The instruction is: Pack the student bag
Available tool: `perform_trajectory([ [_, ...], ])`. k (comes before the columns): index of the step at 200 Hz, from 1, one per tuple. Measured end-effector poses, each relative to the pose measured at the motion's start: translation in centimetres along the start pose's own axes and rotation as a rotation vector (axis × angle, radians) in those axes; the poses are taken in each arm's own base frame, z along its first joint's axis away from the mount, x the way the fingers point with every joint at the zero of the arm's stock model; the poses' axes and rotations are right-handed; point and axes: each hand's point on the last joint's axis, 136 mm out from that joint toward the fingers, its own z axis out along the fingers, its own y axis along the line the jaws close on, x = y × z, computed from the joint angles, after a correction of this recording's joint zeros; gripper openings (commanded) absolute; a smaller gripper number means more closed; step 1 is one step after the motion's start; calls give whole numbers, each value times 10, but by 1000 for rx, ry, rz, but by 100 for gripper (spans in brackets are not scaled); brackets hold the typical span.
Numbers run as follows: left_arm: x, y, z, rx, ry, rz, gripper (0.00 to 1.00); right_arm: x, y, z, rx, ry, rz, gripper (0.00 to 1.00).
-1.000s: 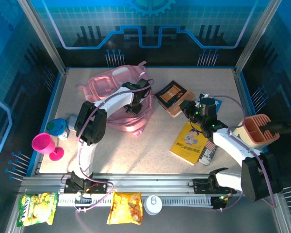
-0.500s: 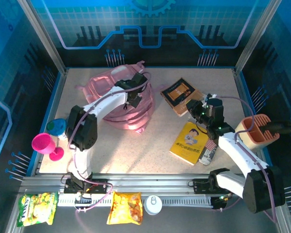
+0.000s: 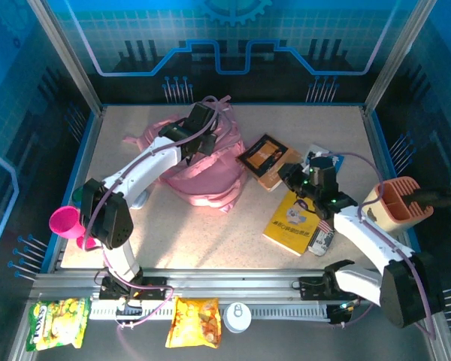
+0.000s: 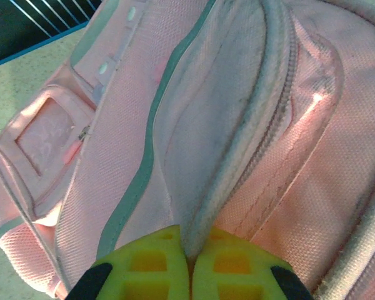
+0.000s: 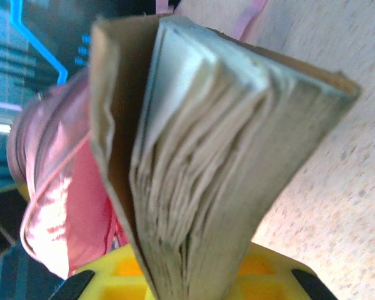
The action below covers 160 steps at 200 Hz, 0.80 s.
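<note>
Student bag (image 3: pixel 210 180) shifted | left jaws pinch its fabric | right jaws clamp brown book (image 3: pixel 267 156), title illegible

Cloth, paper, plastic and metal surfaces, as they were seen

The student bag (image 4: pixel 256 112) was seen to be made of pink woven cloth, coarse-grained and matt, with a softer whitish padded trim beside the zip and a smooth translucent panel on one pocket. The left fingers (image 4: pixel 237 275) and right fingers (image 5: pixel 269 275) were shown as matt yellow moulded plastic. The brown book (image 5: pixel 194 156) was bound in dull card, and its paper pages were rough and uneven at the edge. A glossy cover was noted on the yellow book (image 3: pixel 293 219). The worktop (image 3: pixel 316 128) was finished in matt speckled beige and edged by pale metal rails (image 3: pixel 233 282). Shiny film was seen on the snack bags (image 3: pixel 56 323).
</note>
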Motion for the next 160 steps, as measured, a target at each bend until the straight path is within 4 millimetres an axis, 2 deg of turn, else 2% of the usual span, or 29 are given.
perform_trajectory([
  [36,-3,-14,-2,84,-2,-50,0,45,11,24,-19,118,-21,3],
  [64,-17,-21,-11,134,-30,-88,0,62,29,48,-21,158,-21,3],
  [83,-26,-23,-18,157,-51,-108,0,60,48,67,-40,155,-19,3],
  [116,-33,-24,-24,175,-69,-116,0,46,81,97,-93,107,14,4],
  [134,-35,-24,-27,177,-76,-118,0,41,83,112,-86,77,34,4],
  [160,-36,-23,-31,181,-83,-120,0,40,70,139,-32,49,64,5],
])
